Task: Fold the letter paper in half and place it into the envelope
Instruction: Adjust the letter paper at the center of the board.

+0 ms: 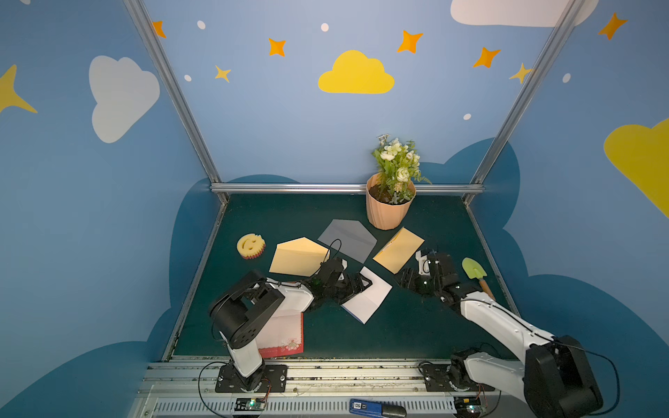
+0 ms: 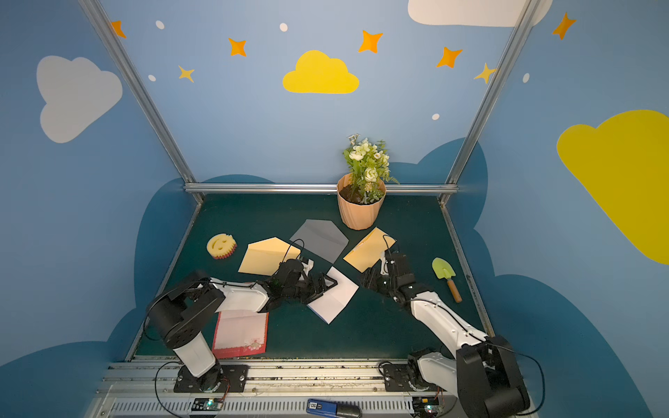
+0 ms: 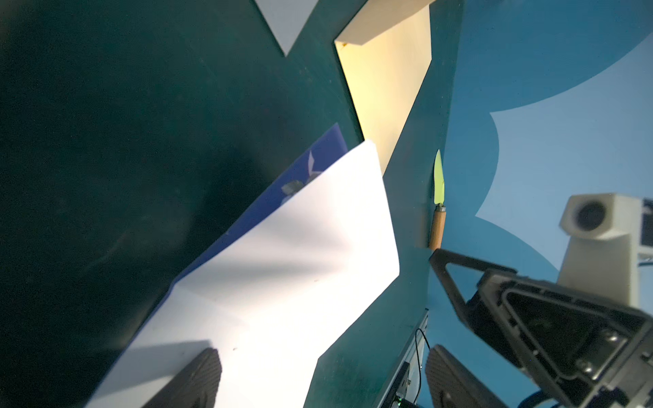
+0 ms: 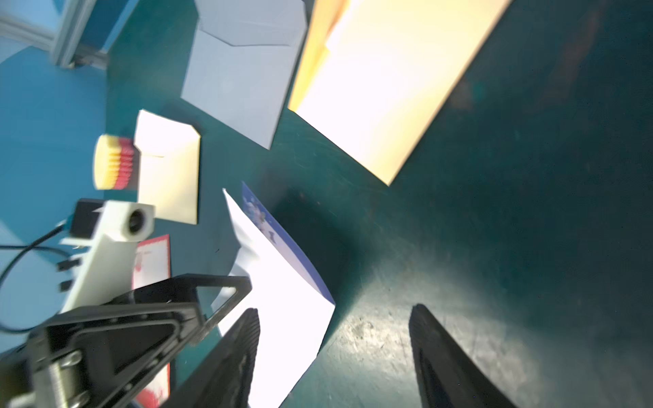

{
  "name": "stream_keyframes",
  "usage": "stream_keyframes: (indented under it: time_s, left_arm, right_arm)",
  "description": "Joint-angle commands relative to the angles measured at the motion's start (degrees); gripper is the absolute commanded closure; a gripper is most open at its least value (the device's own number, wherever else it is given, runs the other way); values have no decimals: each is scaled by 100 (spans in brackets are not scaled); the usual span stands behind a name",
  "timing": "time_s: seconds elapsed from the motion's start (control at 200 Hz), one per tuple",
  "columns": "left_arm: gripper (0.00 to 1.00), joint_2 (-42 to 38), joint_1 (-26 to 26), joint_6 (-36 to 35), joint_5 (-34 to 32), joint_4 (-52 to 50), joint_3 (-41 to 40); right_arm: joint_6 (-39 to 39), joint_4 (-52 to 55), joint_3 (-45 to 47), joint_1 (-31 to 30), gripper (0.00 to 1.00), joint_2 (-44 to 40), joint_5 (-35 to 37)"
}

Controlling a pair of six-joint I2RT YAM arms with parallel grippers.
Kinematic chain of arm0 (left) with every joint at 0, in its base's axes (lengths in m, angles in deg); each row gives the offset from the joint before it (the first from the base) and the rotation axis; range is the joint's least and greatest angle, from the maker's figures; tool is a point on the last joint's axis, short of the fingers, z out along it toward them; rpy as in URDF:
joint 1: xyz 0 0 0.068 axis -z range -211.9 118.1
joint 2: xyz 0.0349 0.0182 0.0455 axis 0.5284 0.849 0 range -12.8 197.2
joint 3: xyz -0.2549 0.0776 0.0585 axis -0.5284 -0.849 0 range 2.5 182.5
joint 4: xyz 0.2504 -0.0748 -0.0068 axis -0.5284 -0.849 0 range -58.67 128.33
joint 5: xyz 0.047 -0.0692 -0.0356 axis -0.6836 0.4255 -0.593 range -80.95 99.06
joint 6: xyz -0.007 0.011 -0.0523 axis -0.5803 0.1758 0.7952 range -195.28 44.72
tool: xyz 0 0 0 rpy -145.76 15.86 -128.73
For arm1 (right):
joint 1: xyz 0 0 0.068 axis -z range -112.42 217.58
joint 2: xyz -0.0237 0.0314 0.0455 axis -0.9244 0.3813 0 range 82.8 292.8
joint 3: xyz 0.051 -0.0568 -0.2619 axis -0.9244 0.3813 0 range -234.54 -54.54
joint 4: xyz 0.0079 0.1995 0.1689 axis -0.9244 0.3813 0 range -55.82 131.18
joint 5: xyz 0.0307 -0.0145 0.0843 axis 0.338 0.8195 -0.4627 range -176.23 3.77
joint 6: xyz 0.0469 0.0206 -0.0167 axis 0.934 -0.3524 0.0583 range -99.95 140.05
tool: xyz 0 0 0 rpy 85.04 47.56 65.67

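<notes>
The letter paper (image 1: 367, 295) (image 2: 333, 300) lies mid-mat, white side up, with a blue leaf showing along one edge. Its white leaf curls up off the blue one in the left wrist view (image 3: 282, 265). My left gripper (image 1: 358, 285) (image 3: 323, 353) is open over the paper's left part, one finger above the sheet and the other past its edge. My right gripper (image 1: 407, 279) (image 4: 335, 311) hangs open just right of the paper (image 4: 282, 300), with only a paper corner between its fingers. Three open envelopes lie behind: yellow (image 1: 297, 257), grey (image 1: 347, 240), yellow (image 1: 398, 249).
A flower pot (image 1: 389, 206) stands at the back of the mat. A smiley sponge (image 1: 250, 245) sits far left and a green trowel (image 1: 474, 271) near the right edge. A red-bordered card (image 1: 286, 336) lies under the left arm at the front.
</notes>
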Motion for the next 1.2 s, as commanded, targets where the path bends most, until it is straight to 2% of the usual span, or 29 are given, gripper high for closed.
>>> stream_keyframes:
  time_s: [0.0,0.085,0.355,0.791,0.861,0.906,0.996,1.056,1.141,1.196]
  left_arm:
    - [8,250,-92,-324,24,-558,67]
    - [9,300,-92,-342,83,-559,101]
    - [9,324,-101,-368,119,-567,106]
    - [9,327,-144,-333,207,-413,69]
    - [9,325,-157,-324,224,-378,41]
    - [9,323,-161,-309,237,-350,32]
    - [9,247,-206,-290,260,-293,0]
    - [9,123,-254,-288,278,-274,3]
    - [9,-139,-331,-418,297,-490,98]
    - [9,-370,-374,-575,264,-756,190]
  right_arm:
    - [-1388,994,-431,196,39,617,-1637]
    - [-1311,748,-503,190,39,969,-2031]
    - [-1570,816,-944,131,35,1583,-1688]
    - [-1685,625,-1576,-276,35,2721,-1796]
    - [-1651,595,-1646,-347,40,2814,-1826]
    - [-1579,531,-1654,-377,49,2822,-1830]
    - [-1456,498,-1664,-394,78,2791,-1742]
    - [-1398,526,-1641,-388,92,2713,-1657]
    - [-1209,471,-1474,-388,100,2465,-1416]
    - [-1019,379,-1311,-379,100,2201,-1196]
